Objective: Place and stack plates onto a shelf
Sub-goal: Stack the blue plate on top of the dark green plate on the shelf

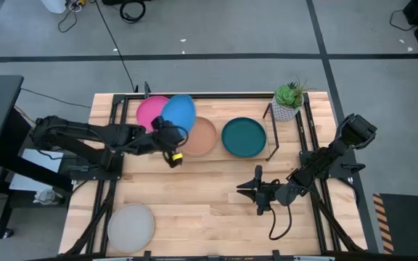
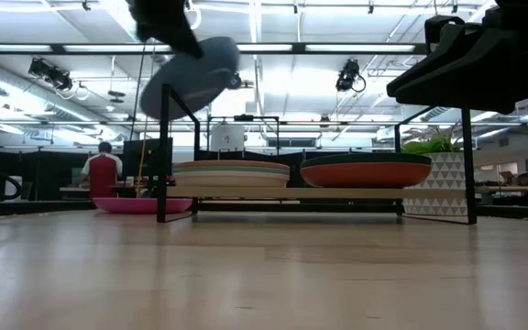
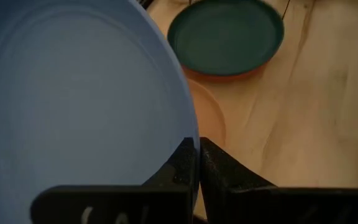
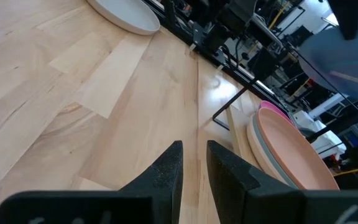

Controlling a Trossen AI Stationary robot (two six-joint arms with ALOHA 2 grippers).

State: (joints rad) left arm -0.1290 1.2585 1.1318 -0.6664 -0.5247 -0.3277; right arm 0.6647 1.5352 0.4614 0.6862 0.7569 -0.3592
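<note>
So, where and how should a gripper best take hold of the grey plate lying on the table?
Probably by the rim. The grey plate lies flat and alone on the table, so a gripper could come from its open inner side and pinch the raised edge.

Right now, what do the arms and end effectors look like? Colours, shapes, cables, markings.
Both arms are dark, near black, jointed and boxy. The left end effector has a small yellow marking at its wrist. The right end effector ends in two dark wedge-shaped fingers, and a black cable loops beneath that arm. No other markings are legible.
</note>
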